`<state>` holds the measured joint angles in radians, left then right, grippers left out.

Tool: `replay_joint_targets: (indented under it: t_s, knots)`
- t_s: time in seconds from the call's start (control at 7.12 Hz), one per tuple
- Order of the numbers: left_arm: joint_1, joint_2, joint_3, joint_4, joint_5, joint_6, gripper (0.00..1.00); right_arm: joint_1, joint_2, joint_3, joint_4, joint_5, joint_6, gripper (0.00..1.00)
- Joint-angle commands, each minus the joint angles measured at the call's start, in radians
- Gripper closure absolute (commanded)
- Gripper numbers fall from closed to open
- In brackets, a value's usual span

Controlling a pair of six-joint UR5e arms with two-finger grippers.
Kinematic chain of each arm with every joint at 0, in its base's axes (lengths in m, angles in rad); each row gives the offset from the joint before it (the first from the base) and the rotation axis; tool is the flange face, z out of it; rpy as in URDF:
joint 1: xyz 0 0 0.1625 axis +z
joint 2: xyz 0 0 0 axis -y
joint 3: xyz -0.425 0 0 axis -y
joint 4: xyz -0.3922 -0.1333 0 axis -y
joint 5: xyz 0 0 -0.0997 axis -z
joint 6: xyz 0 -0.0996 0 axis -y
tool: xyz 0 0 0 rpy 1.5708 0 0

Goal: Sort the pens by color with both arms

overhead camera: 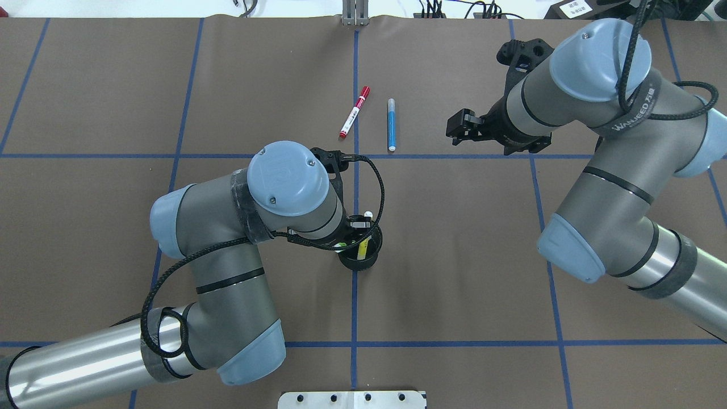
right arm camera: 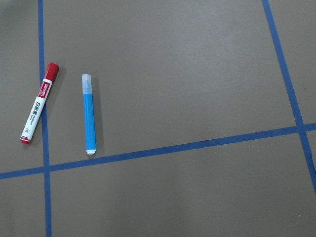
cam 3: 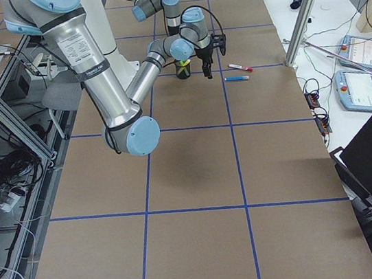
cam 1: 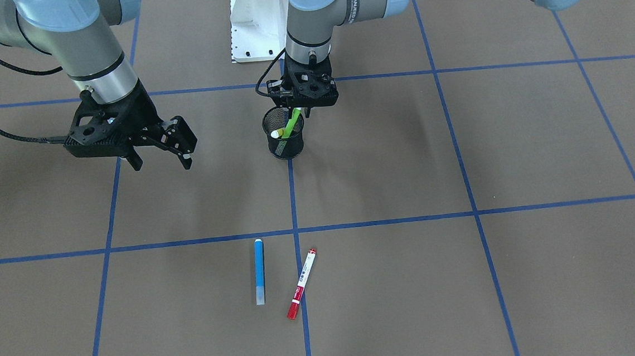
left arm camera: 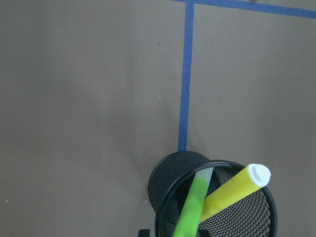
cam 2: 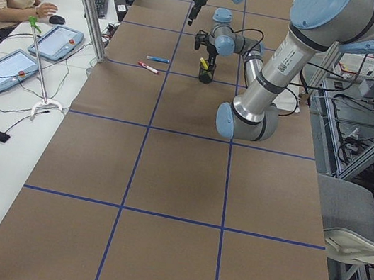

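The brown table (cam 1: 470, 279) spans the front view. Left of centre there, the right gripper (cam 1: 161, 158) hangs wide open and empty, well apart from every pen. At top centre the left gripper (cam 1: 297, 108) sits just over the black mesh cup (cam 1: 286, 146). The green pen (left arm camera: 192, 207) rises into it, but the jaws have not closed yet. The yellow pen (left arm camera: 232, 192) leans beside it in the cup. The blue pen (cam 1: 260, 271) and the red-capped pen (cam 1: 302, 282) lie near each other at lower centre. The step looks like drawing out the green pen: lift it straight and slowly, so the cup does not tip.
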<state>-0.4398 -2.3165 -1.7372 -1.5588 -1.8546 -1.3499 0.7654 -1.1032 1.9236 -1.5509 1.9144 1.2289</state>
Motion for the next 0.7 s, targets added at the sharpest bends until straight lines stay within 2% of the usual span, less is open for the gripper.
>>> replay_joint_targets:
  t_s: [0.0,0.14,0.28,0.56]
  knots:
    - [0.004,0.000,0.001,-0.001,0.000,0.000,0.56,0.000,-0.001,0.000,0.000,0.000,0.000,0.00]
    - [0.006,0.000,0.001,-0.001,0.000,0.000,0.57,0.000,-0.001,0.000,0.000,0.000,0.000,0.00]
    - [0.007,0.000,0.001,-0.003,0.000,0.000,0.62,0.000,-0.001,-0.002,0.000,-0.002,0.000,0.00]
    - [0.009,0.000,0.001,-0.001,0.000,0.000,0.79,0.000,-0.001,0.000,0.000,-0.002,0.000,0.00]
